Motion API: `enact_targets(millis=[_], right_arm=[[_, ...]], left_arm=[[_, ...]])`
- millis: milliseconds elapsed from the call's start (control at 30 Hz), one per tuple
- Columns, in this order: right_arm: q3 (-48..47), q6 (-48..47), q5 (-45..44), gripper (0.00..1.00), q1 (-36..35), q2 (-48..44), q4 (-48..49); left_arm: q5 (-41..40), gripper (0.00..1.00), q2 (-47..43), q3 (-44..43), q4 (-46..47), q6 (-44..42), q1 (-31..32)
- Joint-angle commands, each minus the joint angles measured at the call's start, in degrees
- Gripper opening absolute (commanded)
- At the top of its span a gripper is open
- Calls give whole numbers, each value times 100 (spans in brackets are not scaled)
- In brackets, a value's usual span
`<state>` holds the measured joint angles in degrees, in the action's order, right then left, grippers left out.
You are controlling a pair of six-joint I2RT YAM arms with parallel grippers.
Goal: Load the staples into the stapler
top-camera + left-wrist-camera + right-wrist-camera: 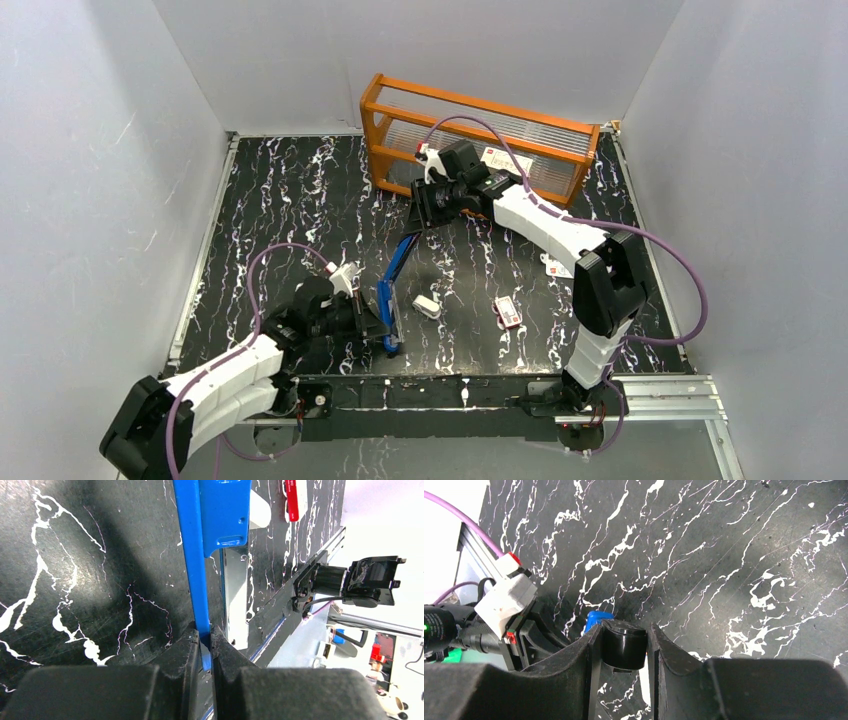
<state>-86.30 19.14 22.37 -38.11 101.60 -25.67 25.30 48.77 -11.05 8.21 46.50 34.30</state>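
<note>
Top external view first: the blue stapler (396,268) sits near the front middle of the black marbled table (290,210), swung open so that one long blue part slants up and away from the part that lies low by the near edge. The left tool (378,325) is at the low, near end, and the right tool (415,220) is at the raised far end, so the stapler is stretched between the two arms.

From the left wrist, the left tool (205,642) is clenched on a thin blue edge of the stapler (195,555), its two dark pads pressed to either side of it. Just beside the blue strip the bare metal channel (234,595) runs along it. I cannot tell if any strip lies inside it.

From the right wrist, the right tool (624,642) is opening around the rounded black end of the stapler (624,645), one finger on each side, with a bit of blue showing just behind.

A small white rounded object (428,306) lies on the table just right of the stapler, and a little red-and-white box (509,312) lies further right, apart from both tools. An orange rack (385,120) stands along the far side of the table, behind the right arm.
</note>
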Motion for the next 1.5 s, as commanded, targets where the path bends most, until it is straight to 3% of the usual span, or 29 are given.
enact_targets(millis=[0,400,700,867,1167,1300,1467], right_arm=[[52,246,-378,42,40,94,898],[139,629,-550,48,39,468,1262],[-63,644,-761,73,35,532,1361],[76,655,-1021,77,40,371,1354],[1541,962,-881,79,6,-864,1651],[2134,770,-1029,79,-336,-1294,1687],[3043,1327,-1081,80,-820,-1757,2102]], left_arm=[[528,0,110,47,772,49,76],[357,0,374,-71,335,-58,76],[471,0,543,-90,256,-48,76],[486,0,568,-111,222,46,72],[282,0,827,-314,-6,172,68],[122,0,1088,-451,126,405,63],[-43,0,1373,-542,452,786,-70]])
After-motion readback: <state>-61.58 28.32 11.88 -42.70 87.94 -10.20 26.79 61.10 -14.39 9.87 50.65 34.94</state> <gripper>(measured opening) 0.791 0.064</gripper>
